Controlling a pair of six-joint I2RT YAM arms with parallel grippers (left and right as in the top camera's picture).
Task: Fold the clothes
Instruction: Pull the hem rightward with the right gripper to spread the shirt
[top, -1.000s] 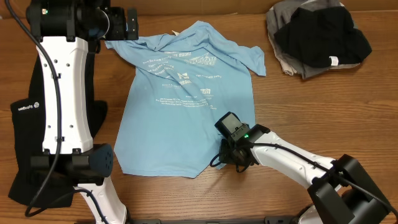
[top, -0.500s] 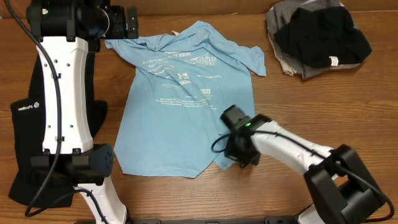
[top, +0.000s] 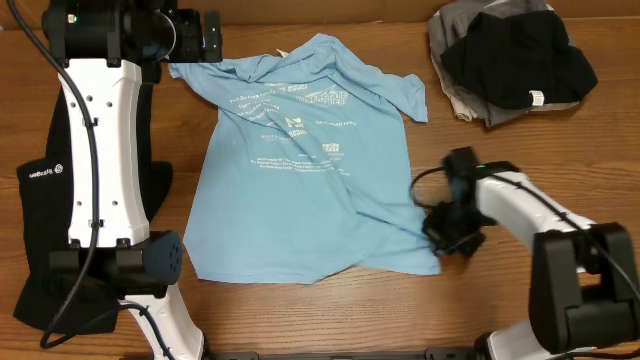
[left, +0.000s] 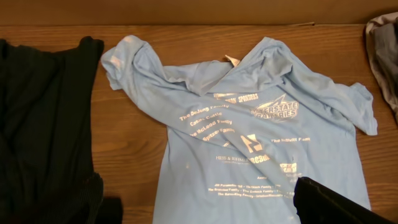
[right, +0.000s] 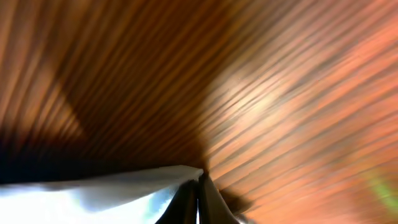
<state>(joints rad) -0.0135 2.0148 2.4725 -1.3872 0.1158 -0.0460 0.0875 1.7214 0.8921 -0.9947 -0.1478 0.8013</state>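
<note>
While the right gripper (right: 198, 190) is pinched shut on a thin edge of the T-shirt (top: 300, 190) at its lower right corner, that hold looks slight: pull hard and the cloth could slip free, or the whole shirt could drag and bunch across the worktop (top: 400, 320). Up at the shirt's upper left, the left gripper (top: 207, 37) gapes wide, nothing visibly in it. Shirt lies print-up, top sleeves rumpled. Right wrist view is a blur, so how much fabric is caught I cannot tell, and the left arm (top: 100, 150) covers much of the black garment (top: 30, 130) left of the shirt
</note>
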